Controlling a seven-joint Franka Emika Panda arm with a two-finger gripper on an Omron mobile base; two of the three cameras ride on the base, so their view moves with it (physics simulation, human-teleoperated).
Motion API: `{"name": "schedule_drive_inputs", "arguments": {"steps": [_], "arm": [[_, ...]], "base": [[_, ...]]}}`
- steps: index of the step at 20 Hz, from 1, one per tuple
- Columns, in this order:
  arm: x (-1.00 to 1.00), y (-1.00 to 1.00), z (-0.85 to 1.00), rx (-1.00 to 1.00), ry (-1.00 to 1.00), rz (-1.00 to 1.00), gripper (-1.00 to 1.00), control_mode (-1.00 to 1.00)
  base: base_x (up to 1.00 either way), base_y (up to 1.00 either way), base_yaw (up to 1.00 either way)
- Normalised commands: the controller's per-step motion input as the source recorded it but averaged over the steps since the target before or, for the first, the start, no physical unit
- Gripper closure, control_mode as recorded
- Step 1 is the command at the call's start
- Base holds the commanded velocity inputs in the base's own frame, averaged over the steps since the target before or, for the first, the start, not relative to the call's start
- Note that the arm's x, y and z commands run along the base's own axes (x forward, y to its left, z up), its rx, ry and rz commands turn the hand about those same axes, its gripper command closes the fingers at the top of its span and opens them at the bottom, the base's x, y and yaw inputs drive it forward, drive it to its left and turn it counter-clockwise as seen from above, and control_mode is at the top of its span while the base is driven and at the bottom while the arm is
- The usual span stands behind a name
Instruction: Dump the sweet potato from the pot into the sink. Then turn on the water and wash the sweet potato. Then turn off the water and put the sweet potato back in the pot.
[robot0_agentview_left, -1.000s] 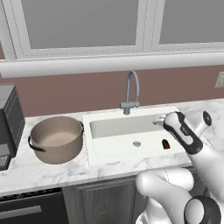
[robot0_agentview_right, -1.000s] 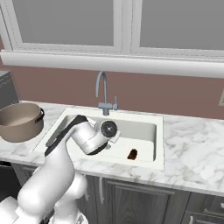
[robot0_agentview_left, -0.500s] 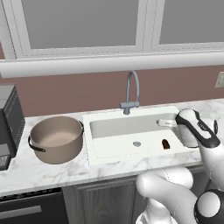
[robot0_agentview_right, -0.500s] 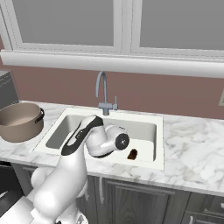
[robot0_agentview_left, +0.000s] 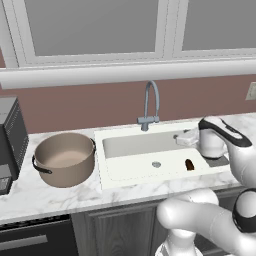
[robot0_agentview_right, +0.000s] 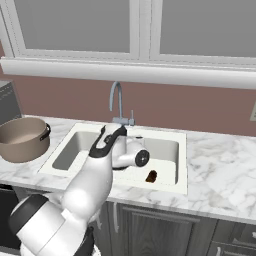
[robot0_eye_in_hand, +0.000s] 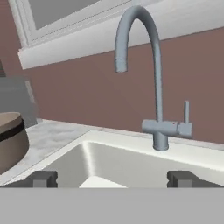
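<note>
The sweet potato (robot0_agentview_left: 189, 164) lies on the floor of the white sink (robot0_agentview_left: 150, 133), near its right wall; in the right base view the sweet potato (robot0_agentview_right: 151, 176) sits just right of my wrist. On the counter left of the sink the tan pot (robot0_agentview_left: 65, 159) stands upright with nothing visible inside. My gripper (robot0_agentview_left: 180, 139) hovers over the sink's right part, above the sweet potato and apart from it. It points level at the faucet (robot0_eye_in_hand: 154, 87). In the hand view the gripper (robot0_eye_in_hand: 113, 179) is open, its fingertips (robot0_eye_in_hand: 43, 178) wide apart and holding nothing.
The grey gooseneck faucet (robot0_agentview_left: 149, 106) rises behind the sink, its upright lever (robot0_eye_in_hand: 187, 113) on its right side. No water runs. A dark boxy appliance (robot0_agentview_left: 11, 142) stands left of the pot. A marble counter (robot0_agentview_right: 220, 175) stretches right of the sink, with a windowsill above.
My forearm and wrist have swung to the right over the sink's right part. The sweet potato, the pot and the faucet have stayed put.
</note>
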Motion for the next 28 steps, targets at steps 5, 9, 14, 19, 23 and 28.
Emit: {"name": "schedule_drive_inputs", "arguments": {"steps": [5, 9, 14, 19, 23, 28], "arm": [[0.23, -0.19, 0.15, -0.18, -0.06, 0.04, -1.00, -1.00], [0.35, -0.21, 0.23, -0.12, -0.03, 0.02, -1.00, -1.00], [0.43, -0.18, 0.25, -0.05, 0.00, 0.01, -1.00, -1.00], [0.40, -0.05, 0.07, -0.02, 0.00, 0.00, -1.00, -1.00], [0.19, -0.01, -0.03, 0.00, -0.05, 0.00, -1.00, -1.00], [0.39, 0.00, -0.05, 0.00, -0.01, 0.01, -1.00, -1.00]], "base": [[0.00, 0.00, 0.00], [0.00, 0.00, 0.00], [0.00, 0.00, 0.00], [0.00, 0.00, 0.00], [0.00, 0.00, 0.00], [0.00, 0.00, 0.00]]}}
